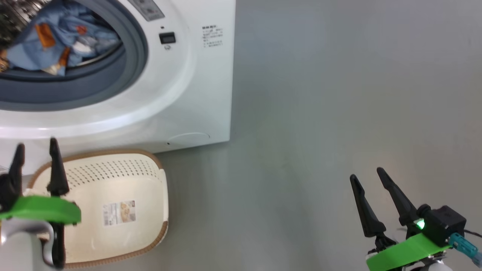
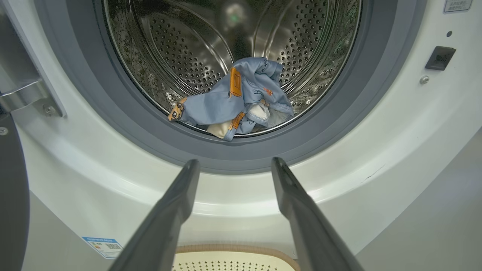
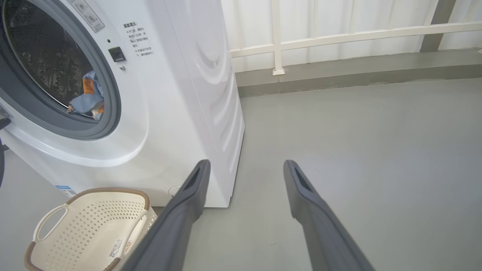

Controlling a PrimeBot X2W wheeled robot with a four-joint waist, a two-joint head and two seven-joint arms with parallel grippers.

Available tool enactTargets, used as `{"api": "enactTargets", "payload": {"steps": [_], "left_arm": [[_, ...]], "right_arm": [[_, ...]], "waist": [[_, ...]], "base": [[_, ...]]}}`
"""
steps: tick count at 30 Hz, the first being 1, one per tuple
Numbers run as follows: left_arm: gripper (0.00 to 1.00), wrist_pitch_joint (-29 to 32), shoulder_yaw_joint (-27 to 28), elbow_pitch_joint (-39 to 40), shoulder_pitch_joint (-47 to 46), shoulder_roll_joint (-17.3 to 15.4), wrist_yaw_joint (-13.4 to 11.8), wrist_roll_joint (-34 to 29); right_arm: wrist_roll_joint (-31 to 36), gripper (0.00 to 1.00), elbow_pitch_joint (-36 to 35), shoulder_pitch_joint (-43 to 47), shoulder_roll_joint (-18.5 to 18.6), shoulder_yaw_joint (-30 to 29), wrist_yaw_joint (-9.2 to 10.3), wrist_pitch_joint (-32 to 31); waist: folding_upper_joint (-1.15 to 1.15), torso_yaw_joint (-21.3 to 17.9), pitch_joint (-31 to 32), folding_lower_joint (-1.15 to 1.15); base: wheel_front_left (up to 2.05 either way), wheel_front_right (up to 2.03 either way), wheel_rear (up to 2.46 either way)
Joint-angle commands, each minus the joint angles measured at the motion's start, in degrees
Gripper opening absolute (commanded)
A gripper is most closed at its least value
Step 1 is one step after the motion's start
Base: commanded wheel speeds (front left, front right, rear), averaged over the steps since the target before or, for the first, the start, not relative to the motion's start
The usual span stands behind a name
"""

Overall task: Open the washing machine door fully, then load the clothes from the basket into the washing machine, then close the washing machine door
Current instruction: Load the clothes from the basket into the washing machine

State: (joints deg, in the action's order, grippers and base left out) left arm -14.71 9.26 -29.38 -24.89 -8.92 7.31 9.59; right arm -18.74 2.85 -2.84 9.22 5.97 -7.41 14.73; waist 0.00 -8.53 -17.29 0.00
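Both tools stood open and empty, the left tool (image 2: 235,162) above the empty basket (image 1: 113,173), the right tool (image 1: 366,174) well off to the side over the floor (image 1: 320,113). Ahead of the left tool, the clothes (image 2: 241,101) lay inside the washing machine (image 2: 376,131). Loading looked finished; next, the washing machine door (image 2: 11,207), swung open at that tool's left, needed pushing shut.

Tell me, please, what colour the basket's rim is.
Brown, woven-looking, on the cream-white basket; the right wrist view shows it best.
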Motion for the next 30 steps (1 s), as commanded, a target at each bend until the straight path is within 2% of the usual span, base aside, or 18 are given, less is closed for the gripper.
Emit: {"api": "enactTargets", "payload": {"steps": [1, 18, 30], "left_arm": [[1.0, -0.3, 1.9, 2.5, 2.4, -1.6, 0.2, -0.4], [1.0, -0.3, 4.8, 11.4, 20.2, 1.6, 0.2, -1.4], [1.0, -0.3, 5.3, 16.9, 27.1, 2.8, 0.2, -1.3]], "right_arm": [[-0.3, 1.0, -1.1, 1.4, 1.2, 0.8, -0.08, 0.3], [-1.0, 1.0, -0.4, 8.0, 3.2, 0.5, -0.08, 0.3], [-1.1, 1.0, -0.5, 9.7, 3.6, 0.1, -0.08, 0.3]], "waist": [[0.0, 1.2, 2.9, 0.0], [0.0, 1.9, 11.3, 0.0], [0.0, 1.8, 12.9, 0.0]], "base": [[0.0, 0.0, 0.0], [0.0, 0.0, 0.0], [0.0, 0.0, 0.0]]}}
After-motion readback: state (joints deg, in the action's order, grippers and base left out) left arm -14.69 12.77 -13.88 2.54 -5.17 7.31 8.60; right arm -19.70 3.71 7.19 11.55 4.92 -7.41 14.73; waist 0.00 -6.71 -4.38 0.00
